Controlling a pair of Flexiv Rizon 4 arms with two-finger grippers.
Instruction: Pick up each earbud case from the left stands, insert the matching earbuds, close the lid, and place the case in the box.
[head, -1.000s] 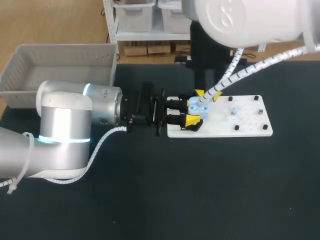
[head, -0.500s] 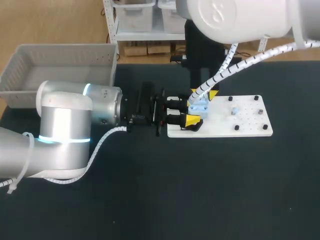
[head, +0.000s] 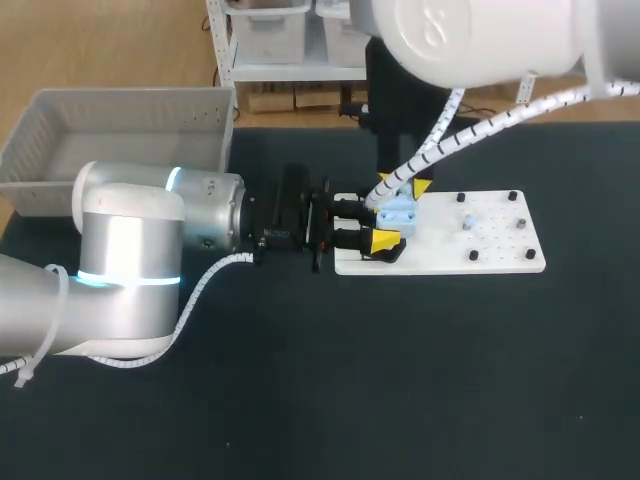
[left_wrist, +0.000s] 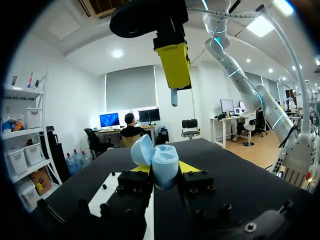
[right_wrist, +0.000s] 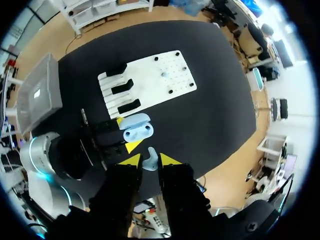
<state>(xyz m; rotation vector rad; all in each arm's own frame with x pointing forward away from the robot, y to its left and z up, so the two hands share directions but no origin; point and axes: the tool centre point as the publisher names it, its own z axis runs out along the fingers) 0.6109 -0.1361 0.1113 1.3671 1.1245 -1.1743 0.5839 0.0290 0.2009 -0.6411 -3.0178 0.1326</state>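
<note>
Left gripper (left_wrist: 165, 168), jaws pinching an open blue case (left_wrist: 164, 162) from both sides, holds it over the 9 o'clock end of the white board (head: 500, 255). The case's mouth faces up, with the lid swung aside toward one finger. Its long axis seems to run along the fingers, 9 to 3. Directly above, the right gripper (right_wrist: 150, 161) pinches an earbud (right_wrist: 149, 155) that points down. To seat it well, centre it over its socket and lower straight. The box (head: 120, 105) sits at 10 o'clock.

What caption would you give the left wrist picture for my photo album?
Left pincer grips an open blue earbud case while the right pincer hangs above it with an earbud.
</note>
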